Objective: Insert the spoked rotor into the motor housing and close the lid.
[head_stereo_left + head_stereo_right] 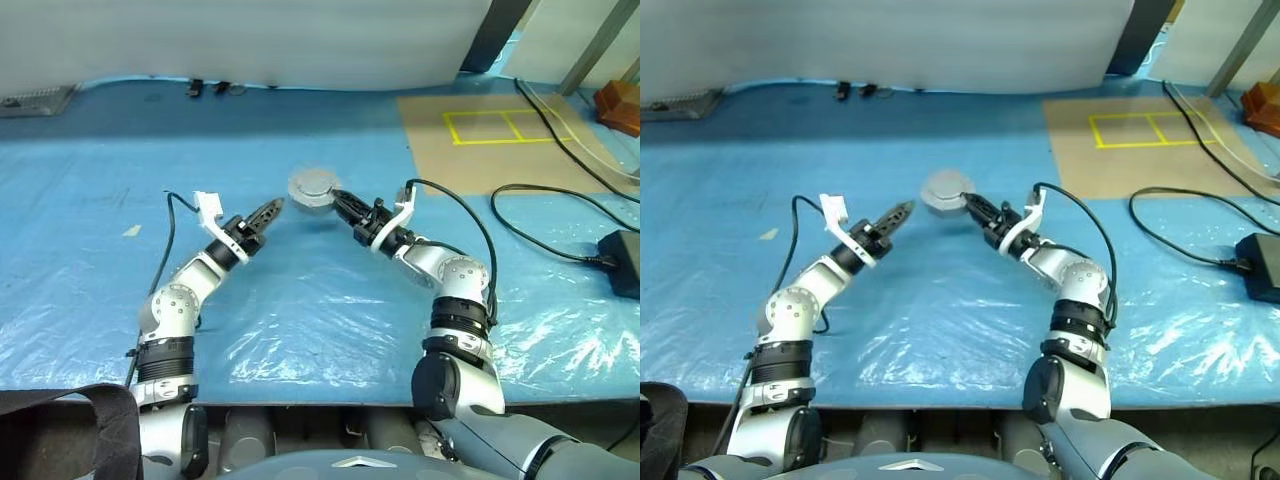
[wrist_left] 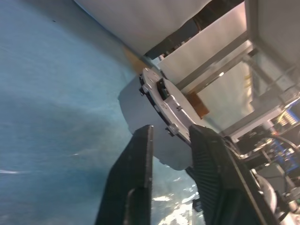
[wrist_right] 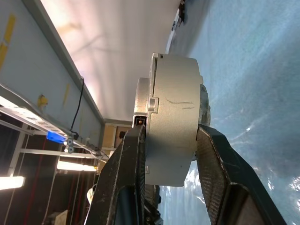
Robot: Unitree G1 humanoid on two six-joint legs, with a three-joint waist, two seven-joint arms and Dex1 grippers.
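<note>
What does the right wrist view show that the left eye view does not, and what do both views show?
Right wrist view: the fingers clamp the motor housing's flat sides, lid shut.
Left eye view: the left gripper stands apart from the housing, above the blue table; the black cable lies farther right.
Both: the right gripper holding the housing.

Blue-covered table; clear plastic sheet, black cables, brown mat

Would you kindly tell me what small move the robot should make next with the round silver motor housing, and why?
Probably pass it toward the left pincer. The right pincer grips the round silver motor housing above the cover with its lid seemingly shut, while the left pincer stands open and apart beside it.
</note>
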